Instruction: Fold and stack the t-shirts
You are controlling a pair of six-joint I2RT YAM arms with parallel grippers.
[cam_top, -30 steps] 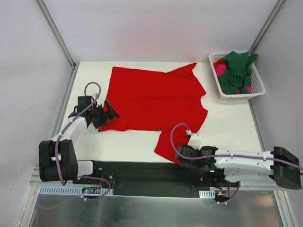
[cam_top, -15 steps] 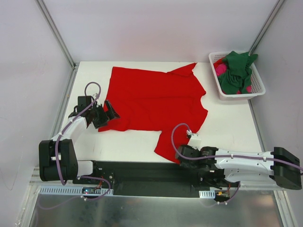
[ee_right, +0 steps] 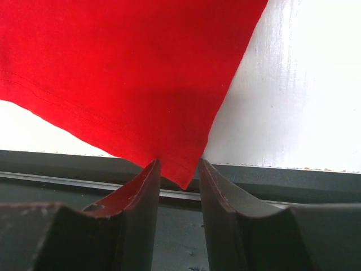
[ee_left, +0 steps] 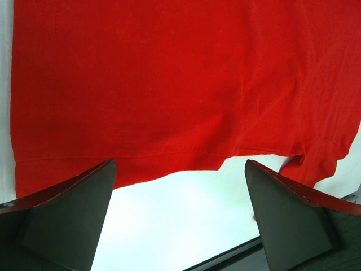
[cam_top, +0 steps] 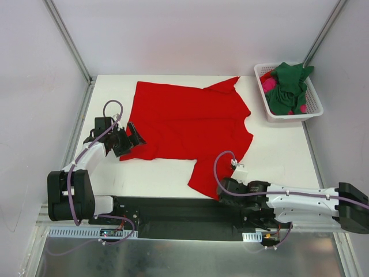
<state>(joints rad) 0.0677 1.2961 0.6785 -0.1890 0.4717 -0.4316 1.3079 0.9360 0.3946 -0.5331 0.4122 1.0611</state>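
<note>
A bright red t-shirt (cam_top: 190, 121) lies spread flat on the white table, one corner hanging over the near edge. My right gripper (cam_top: 222, 188) sits low at that corner. In the right wrist view its jaws (ee_right: 179, 162) stand a little apart, and the red t-shirt's (ee_right: 124, 68) pointed corner lies between them, unpinched. My left gripper (cam_top: 131, 140) is wide open at the shirt's left hem. The left wrist view shows the red hem (ee_left: 169, 84) just beyond the spread fingers (ee_left: 62, 214). A dark green t-shirt (cam_top: 288, 86) and a magenta-pink one (cam_top: 268, 85) are bunched in the basket.
The white slotted basket (cam_top: 288, 116) stands at the table's back right corner. A black base strip (cam_top: 173, 210) runs along the near edge under the right gripper. Metal frame posts and white walls close in the left, back and right sides.
The right arm has shifted a little right at the near edge. The left arm and the shirts have not moved.
</note>
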